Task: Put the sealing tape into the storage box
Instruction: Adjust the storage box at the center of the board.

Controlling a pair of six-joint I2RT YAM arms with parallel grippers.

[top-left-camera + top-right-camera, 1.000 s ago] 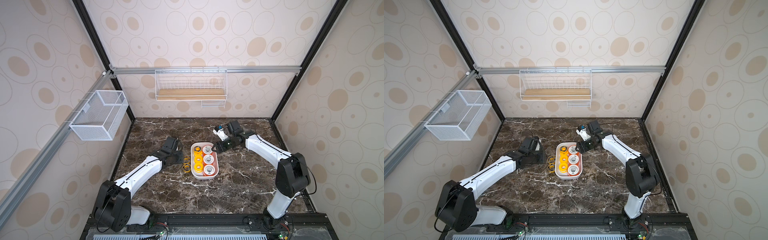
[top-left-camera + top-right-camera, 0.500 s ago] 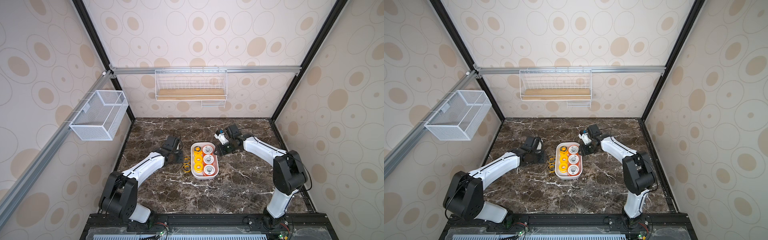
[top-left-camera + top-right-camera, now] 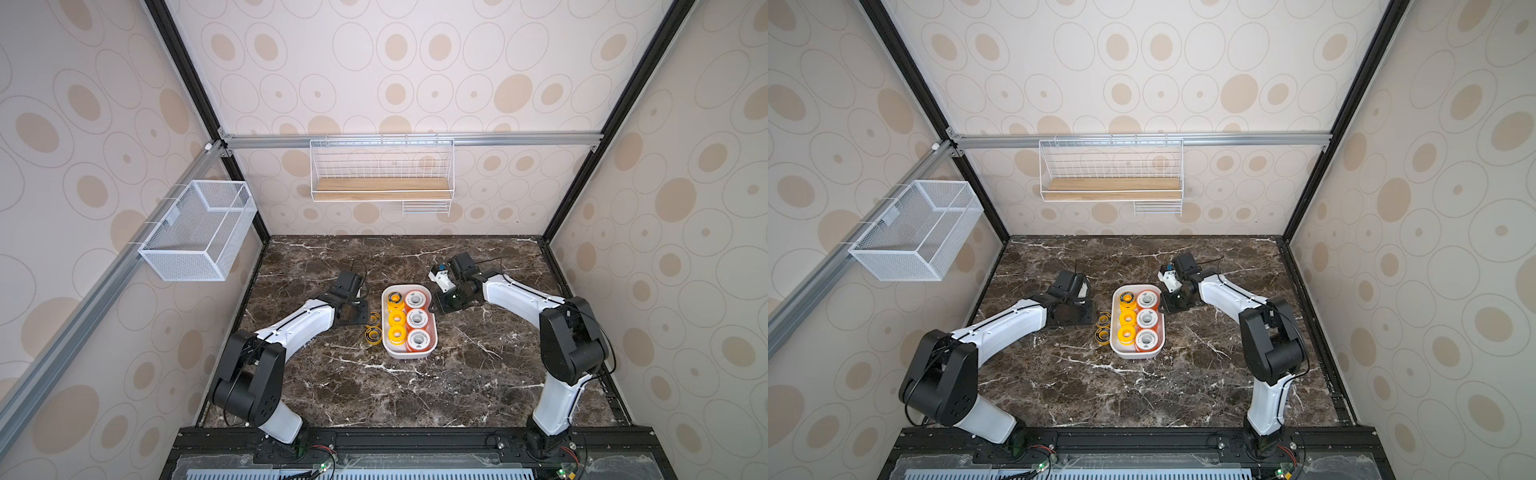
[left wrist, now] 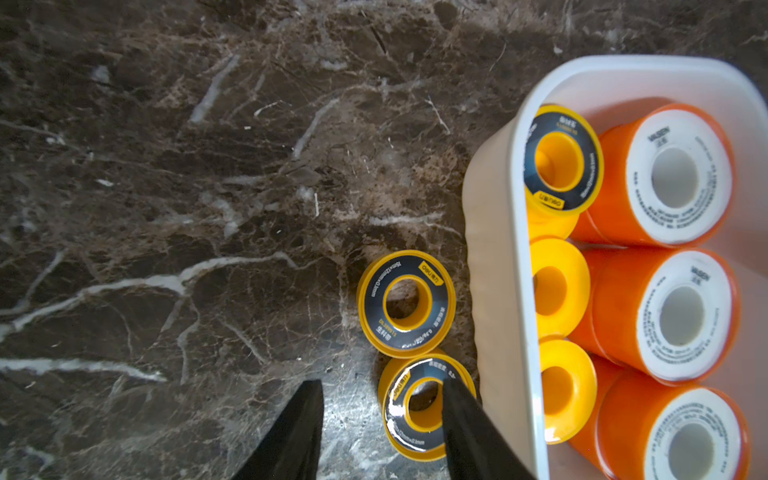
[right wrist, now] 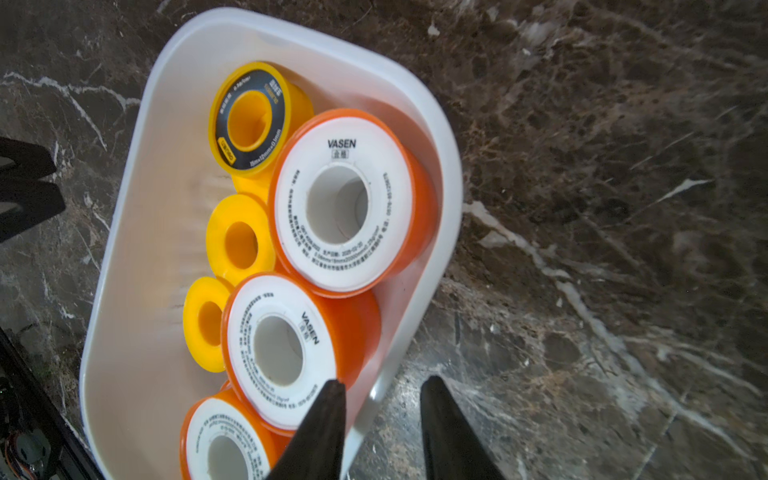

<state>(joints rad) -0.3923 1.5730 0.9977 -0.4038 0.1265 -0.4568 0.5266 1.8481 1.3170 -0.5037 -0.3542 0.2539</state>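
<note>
Marble tabletop (image 3: 374, 395), dark and white-veined, between oval-patterned walls (image 3: 415, 83), carries the storage box (image 3: 409, 355) of sealing tape (image 3: 417, 319); two spools (image 3: 373, 335) lie just beside it; left fingers (image 4: 291, 440) gape over one, right fingers (image 5: 320, 432) straddle the box wall, grip unclear.

left arm (image 3: 291, 328): low, reaching inward, jaws apart | right arm (image 3: 511, 297): low, jaws slightly apart
</note>
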